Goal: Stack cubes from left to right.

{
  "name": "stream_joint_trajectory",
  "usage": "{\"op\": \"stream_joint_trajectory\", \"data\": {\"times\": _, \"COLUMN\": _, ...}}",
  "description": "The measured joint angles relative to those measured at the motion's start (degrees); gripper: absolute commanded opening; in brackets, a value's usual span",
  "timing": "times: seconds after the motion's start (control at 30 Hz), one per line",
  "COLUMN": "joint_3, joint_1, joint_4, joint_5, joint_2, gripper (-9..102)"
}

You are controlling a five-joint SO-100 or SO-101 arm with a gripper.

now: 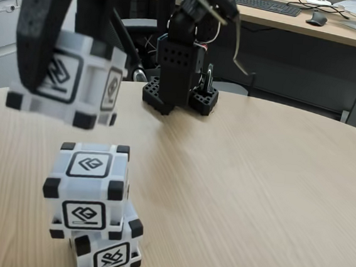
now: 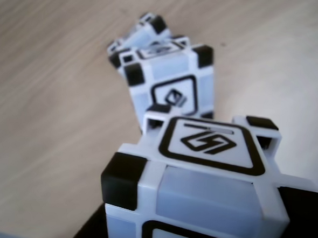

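— While the stack (image 1: 92, 210) stands two cubes high near the table's (image 1: 254, 191) front edge in the fixed view, where is the third cube?

— Up and left of the stack, in the air. The gripper (image 1: 64, 66) is clamped on the third cube (image 1: 69, 85), a black finger down its left face. It hangs tilted, clear of the stack, not touching it.

— And the stack itself?

— The bottom cube (image 1: 108, 253) sits on the table; the middle cube (image 1: 86, 184) rests on it, shifted left and turned a little, so the two are not square.

— Does the other view agree?

— Yes. The held cube (image 2: 209, 181) fills the near part, and the stack (image 2: 169, 82) lies beyond it, upper left.

— How far along, then?

— I judge two of three placed. What is left: bring the held cube over the stack, level it, set it down, let go.

— Anything right of the stack?

— The arm's base (image 1: 179, 83), well behind, and bare wood.
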State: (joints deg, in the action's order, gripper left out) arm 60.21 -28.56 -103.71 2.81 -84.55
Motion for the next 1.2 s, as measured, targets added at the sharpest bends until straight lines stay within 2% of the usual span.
{"op": "stream_joint_trajectory", "data": {"times": 0.53, "joint_3": -0.1, "joint_1": 0.0, "joint_4": 0.0, "joint_5": -6.9, "joint_2": 0.9, "gripper": 0}}
{"op": "stream_joint_trajectory", "data": {"times": 0.8, "joint_3": -0.1, "joint_1": 4.3, "joint_4": 0.0, "joint_5": -6.0, "joint_2": 0.9, "gripper": 0}}
{"op": "stream_joint_trajectory", "data": {"times": 1.2, "joint_3": -0.1, "joint_1": 4.7, "joint_4": 0.0, "joint_5": -2.8, "joint_2": 0.9, "gripper": 0}}
